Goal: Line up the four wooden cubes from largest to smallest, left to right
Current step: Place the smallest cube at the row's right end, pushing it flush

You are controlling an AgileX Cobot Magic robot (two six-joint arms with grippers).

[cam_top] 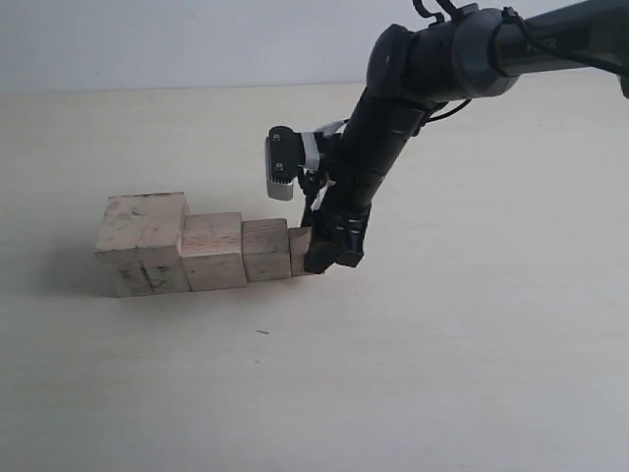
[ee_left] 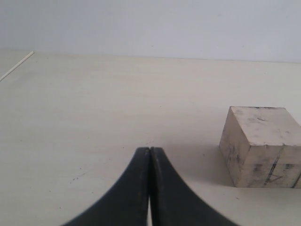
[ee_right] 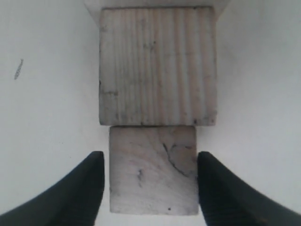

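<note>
Pale bench [cam_top: 442, 374] carried the four wooden cubes [cam_top: 211, 251] in a touching row left of centre, largest leftmost; right jaws straddled the smallest cube [ee_right: 153, 169], spread just clear of it, so a crooked retreat could have knocked it askew; left jaws were pressed together.

We see a pale cream tabletop [cam_top: 462, 374] with faint wood grain, evenly and softly lit. Behind it we find a plain, bluish-white wall [cam_top: 147, 39], bare and unmarked.
</note>
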